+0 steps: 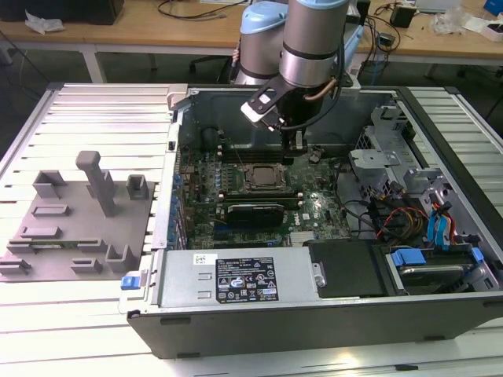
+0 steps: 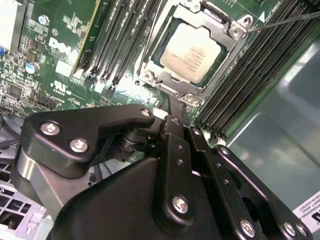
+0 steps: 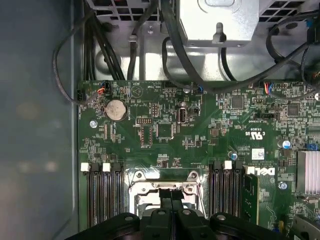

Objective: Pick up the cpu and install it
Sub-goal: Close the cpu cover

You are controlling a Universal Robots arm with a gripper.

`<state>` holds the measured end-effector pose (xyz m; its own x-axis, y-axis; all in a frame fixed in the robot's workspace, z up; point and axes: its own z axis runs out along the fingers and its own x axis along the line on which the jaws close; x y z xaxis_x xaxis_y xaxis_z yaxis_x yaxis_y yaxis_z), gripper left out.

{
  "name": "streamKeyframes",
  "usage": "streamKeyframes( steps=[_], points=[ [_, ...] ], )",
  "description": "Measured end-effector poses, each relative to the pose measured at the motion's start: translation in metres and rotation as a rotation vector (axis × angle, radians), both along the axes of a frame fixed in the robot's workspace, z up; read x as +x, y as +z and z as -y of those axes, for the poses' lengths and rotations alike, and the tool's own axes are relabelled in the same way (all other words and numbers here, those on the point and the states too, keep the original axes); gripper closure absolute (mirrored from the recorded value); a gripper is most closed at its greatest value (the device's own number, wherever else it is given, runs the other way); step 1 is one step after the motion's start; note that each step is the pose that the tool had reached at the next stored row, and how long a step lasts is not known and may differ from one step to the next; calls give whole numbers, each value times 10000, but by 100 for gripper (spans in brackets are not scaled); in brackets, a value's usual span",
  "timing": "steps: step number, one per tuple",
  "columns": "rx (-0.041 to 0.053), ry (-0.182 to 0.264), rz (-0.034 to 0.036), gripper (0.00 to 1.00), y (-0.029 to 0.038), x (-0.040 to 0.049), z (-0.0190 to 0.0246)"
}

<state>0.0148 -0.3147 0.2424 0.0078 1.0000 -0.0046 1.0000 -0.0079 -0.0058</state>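
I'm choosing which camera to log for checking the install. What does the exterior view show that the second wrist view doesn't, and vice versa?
Exterior view: the whole open computer case, its power supply, and a gray fixture plate at the exterior view's left. Second wrist view: the cpu close up, lying inside its socket frame, memory slots alongside. Both: the hand, shut and empty, by the socket's edge.

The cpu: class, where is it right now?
In the second wrist view the cpu sits inside the metal-framed socket on the motherboard, flanked by memory slots, just ahead of the gripper.
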Motion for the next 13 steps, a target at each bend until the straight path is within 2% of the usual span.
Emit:
streamKeyframes(
  steps=[2, 4, 8, 13],
  points=[
    [0, 1, 0, 89, 0, 0, 0],
    [0, -1, -91, 89, -2, -1, 0],
    [-1, 0, -99, 89, -3, -11, 0],
    [0, 0, -97, 89, -54, -171, 0]
  ],
)
